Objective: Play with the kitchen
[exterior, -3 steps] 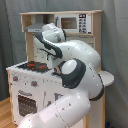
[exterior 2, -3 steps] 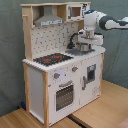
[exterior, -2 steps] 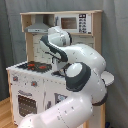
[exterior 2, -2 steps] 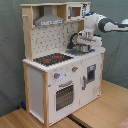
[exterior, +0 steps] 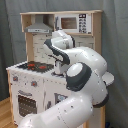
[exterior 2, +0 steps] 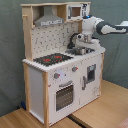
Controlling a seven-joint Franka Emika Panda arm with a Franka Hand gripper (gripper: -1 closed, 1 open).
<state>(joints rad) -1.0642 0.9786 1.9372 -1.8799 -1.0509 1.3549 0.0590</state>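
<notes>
Standing on wood tabletops [exterior 2: 100,112]: kitchen [exterior 2: 60,65], grey backdrop [exterior 2: 10,50].

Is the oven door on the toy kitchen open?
No, in the second exterior view the oven door sits flat and shut against the front of the kitchen, below the knobs.

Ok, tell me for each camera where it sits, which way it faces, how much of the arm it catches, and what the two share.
First exterior view: sits behind the arm, facing the kitchen past it; bulky white links fill the foreground and hide the sink side.
Second exterior view: stands off the arm, looking at the kitchen's front corner, hob nearer and oven door in sight; only the forearm shows, entering from the second exterior view's right, with the gripper down over the sink area.
Shared: kitchen, hob, grey hood, the arm.
</notes>
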